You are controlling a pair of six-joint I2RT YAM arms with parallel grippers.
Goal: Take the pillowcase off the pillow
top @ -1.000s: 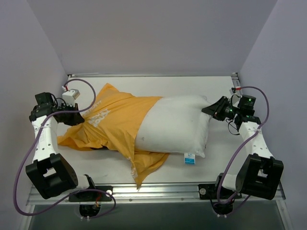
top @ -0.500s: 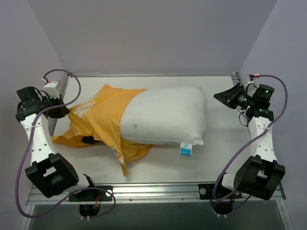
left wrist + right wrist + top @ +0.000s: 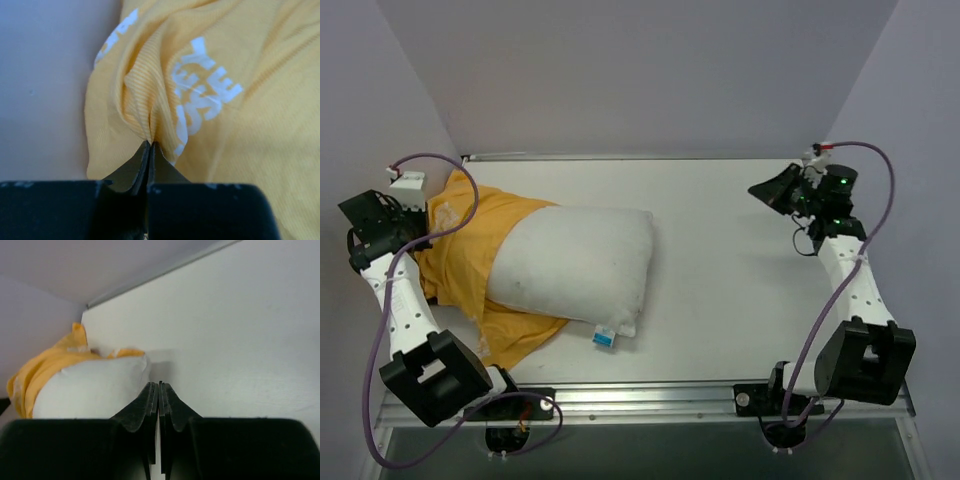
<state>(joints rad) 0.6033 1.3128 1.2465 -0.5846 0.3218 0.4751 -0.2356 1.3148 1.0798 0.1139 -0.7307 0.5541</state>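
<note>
The orange-yellow pillowcase [image 3: 470, 235] is bunched at the far left of the table and still covers the left end of the white pillow [image 3: 575, 265]. Most of the pillow is bare, with its blue-and-white tag [image 3: 605, 339] at the near edge. My left gripper [image 3: 423, 232] is shut on a pinched fold of the pillowcase [image 3: 165, 100], beside its white lettering [image 3: 202, 95]. My right gripper [image 3: 762, 190] is shut and empty, held above the table at the far right, well apart from the pillow [image 3: 90, 390]. The Mickey print is hidden.
Grey walls close the table in on the left, back and right. The left arm is drawn back against the left wall. A metal rail [image 3: 650, 400] runs along the table's near edge. The bare white tabletop [image 3: 720, 280] lies between the pillow and the right arm.
My left gripper has pulled the pillowcase leftward toward the wall, dragging the pillow left and baring more of it. My right gripper has let go of the pillow's right end and drawn back, shut.
</note>
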